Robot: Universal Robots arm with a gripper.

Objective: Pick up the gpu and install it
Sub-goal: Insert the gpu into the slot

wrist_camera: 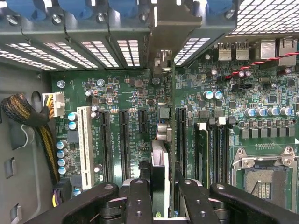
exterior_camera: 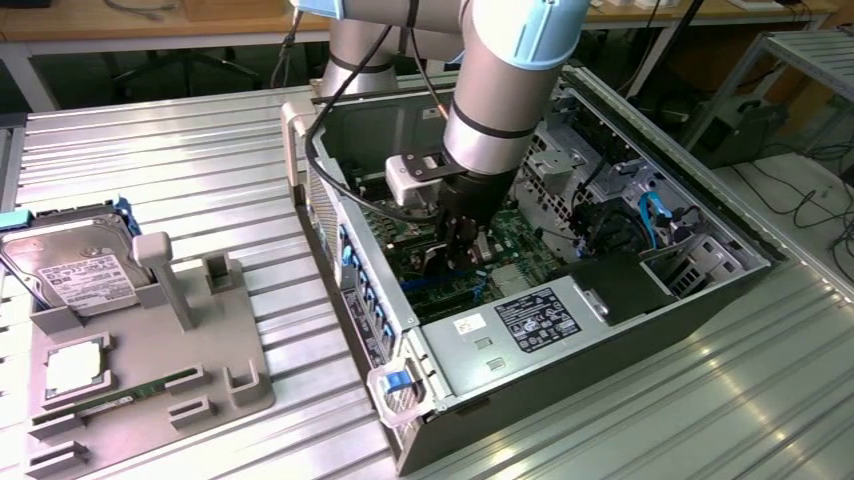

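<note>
In the wrist view the gpu (wrist_camera: 160,161) appears edge-on as a thin upright card between my two black fingers (wrist_camera: 140,200). Its long silver bracket (wrist_camera: 171,28) reaches up to the slotted rear wall of the case. My gripper (wrist_camera: 163,189) is shut on the card, holding it just above the green motherboard (wrist_camera: 117,93) between the black expansion slots (wrist_camera: 125,144). In the exterior view my gripper (exterior_camera: 458,250) reaches straight down into the open computer case (exterior_camera: 574,330); the card is a dark shape under the fingers. Whether the card sits in a slot I cannot tell.
On the exterior view's left stands a grey fixture (exterior_camera: 220,370) holding a silver hard drive (exterior_camera: 80,265), a processor (exterior_camera: 74,365) and a green memory stick (exterior_camera: 134,395). Inside the case are memory modules (wrist_camera: 202,154), a processor socket (wrist_camera: 264,182), cable bundles (wrist_camera: 23,112) and the power supply (exterior_camera: 534,320).
</note>
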